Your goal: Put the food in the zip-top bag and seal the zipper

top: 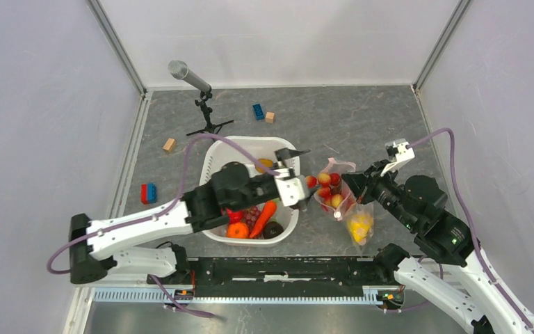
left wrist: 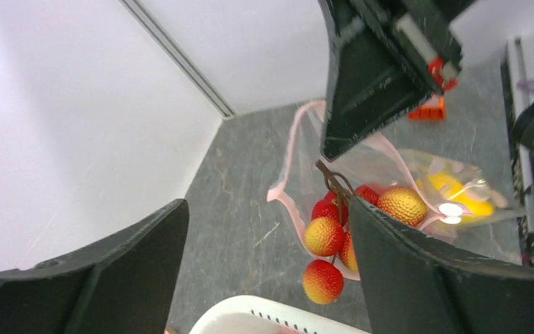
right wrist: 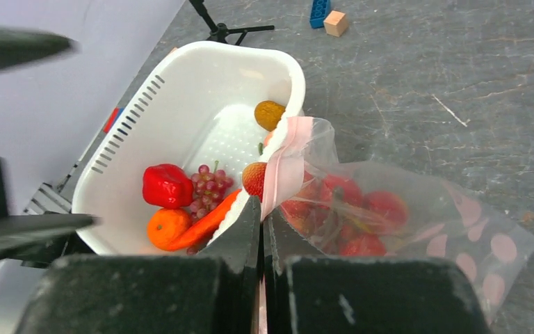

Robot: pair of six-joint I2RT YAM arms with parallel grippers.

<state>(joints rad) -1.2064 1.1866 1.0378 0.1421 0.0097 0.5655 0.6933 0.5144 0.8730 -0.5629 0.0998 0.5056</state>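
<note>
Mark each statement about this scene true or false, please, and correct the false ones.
1. The right gripper is shut on the zipper of the zip-top bag. True.
2. The left gripper is gripping the carrot. False: its jaws stand wide apart, and the carrot lies in the white basin.
3. The red pepper is already in the bag. False: it lies in the basin, beside the grapes.
4. A yellow fruit is inside the bag. True.
</note>
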